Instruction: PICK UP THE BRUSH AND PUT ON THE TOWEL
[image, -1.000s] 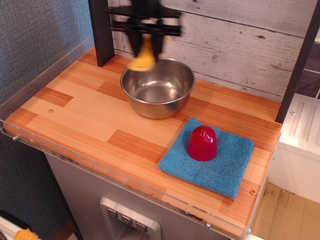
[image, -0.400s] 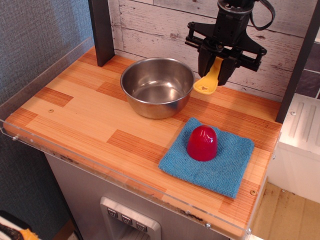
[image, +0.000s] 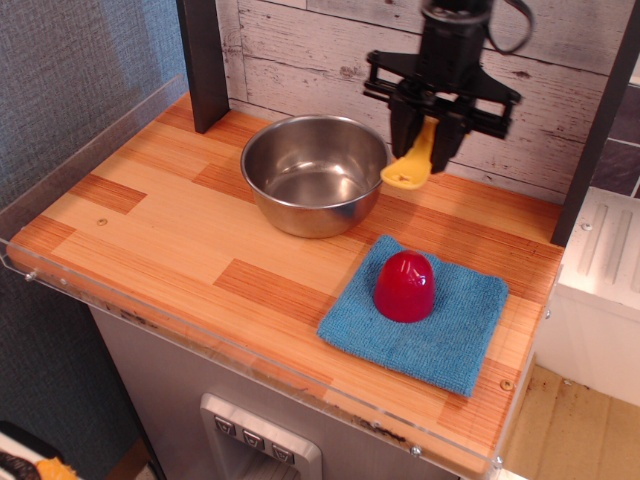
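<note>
**Brush held up in the air, past the bowl**

Jaws of the black gripper (image: 428, 140) are pinched shut on the yellow brush (image: 411, 166). They hold it near its top end. The brush hangs down from them, so its long side runs almost straight up and down. Its low end tips a little to the left in the picture. That low end is wide and flat. I cannot see the bristles.

The brush is up in the air. It touches nothing but the gripper. It hangs just to the right of the steel bowl (image: 315, 172) and in front of the white wood wall (image: 300, 60).

The blue towel (image: 445, 325) lies flat on the wood table (image: 170, 220), nearer the front and well apart from the brush. A red cup (image: 404, 285) sits upside down on the towel.

A second ago the gripper and brush were over the back rim of the bowl. Now they are on the bowl's right side. Since the last picture they have slid a tiny bit left. The bowl, towel and red cup have not moved.
</note>
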